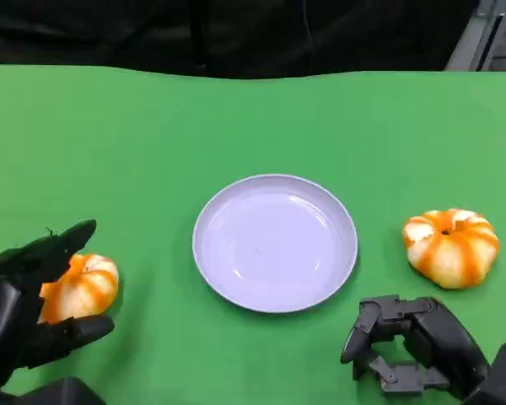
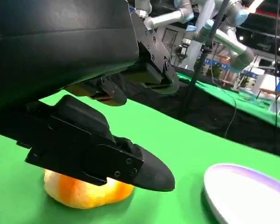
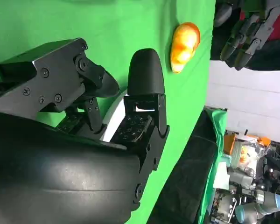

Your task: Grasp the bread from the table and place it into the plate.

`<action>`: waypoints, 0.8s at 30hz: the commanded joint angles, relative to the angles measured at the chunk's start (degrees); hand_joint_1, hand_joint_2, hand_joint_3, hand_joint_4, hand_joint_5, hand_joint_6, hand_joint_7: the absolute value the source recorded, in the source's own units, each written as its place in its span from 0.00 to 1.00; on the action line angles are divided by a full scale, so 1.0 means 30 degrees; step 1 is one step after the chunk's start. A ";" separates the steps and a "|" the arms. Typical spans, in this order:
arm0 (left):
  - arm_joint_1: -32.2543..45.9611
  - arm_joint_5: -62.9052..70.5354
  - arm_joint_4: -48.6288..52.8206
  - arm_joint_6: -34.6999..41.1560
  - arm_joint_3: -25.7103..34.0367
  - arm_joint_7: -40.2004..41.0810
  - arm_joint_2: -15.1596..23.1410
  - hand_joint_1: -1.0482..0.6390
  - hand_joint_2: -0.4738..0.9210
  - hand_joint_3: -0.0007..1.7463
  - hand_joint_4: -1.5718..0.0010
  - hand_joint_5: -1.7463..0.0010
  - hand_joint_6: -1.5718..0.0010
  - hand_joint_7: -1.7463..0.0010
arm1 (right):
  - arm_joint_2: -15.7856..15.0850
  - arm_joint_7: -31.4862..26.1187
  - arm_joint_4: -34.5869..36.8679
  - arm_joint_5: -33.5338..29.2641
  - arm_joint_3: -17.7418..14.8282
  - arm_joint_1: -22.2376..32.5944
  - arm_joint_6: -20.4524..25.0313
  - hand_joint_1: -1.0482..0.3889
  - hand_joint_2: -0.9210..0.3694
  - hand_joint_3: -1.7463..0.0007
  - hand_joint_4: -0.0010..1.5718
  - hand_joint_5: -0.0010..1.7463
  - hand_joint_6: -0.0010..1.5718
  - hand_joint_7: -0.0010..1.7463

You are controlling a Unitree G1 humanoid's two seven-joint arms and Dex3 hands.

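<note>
The black many-fingered left hand point(image 1: 34, 308) is being held near the table's front left corner, its fingers set apart around an orange-and-cream pumpkin-shaped bread roll point(image 1: 80, 288), one above it and one below. The roll is still resting on the green cloth table point(image 1: 152, 135), as is being shown in the left wrist view, where a finger point(image 2: 130, 165) is lying across the roll's top point(image 2: 84, 193); whether it is actually being gripped cannot be told. The right hand point(image 1: 409, 342) is being kept near the front right edge, fingers curled in on nothing. A round pale lilac plastic plate point(image 1: 275, 242) is lying bare at the table's middle. A second matching roll point(image 1: 451, 246) is sitting towards the right edge. The soft, rounded roll could probably be squeezed out sideways if the fingers are being closed off-centre, or dropped short of the plate's rim.
</note>
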 commanded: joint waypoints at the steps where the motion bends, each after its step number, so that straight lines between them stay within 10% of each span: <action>1: 0.0137 -0.0158 -0.0328 0.0529 -0.0473 0.0690 0.0775 0.10 1.00 0.03 0.64 1.00 0.68 1.00 | -0.0208 -0.0110 -0.0127 0.0128 -0.0114 0.0077 -0.0085 0.77 0.22 0.47 0.61 0.77 0.62 0.57; 24: -0.3105 0.0245 0.4819 0.4858 -0.4429 0.0309 0.2932 0.06 1.00 0.05 0.71 1.00 0.67 1.00 | -0.0115 -0.0008 -0.0821 0.0289 -0.0017 0.0386 0.0360 0.77 0.22 0.46 0.61 0.77 0.62 0.57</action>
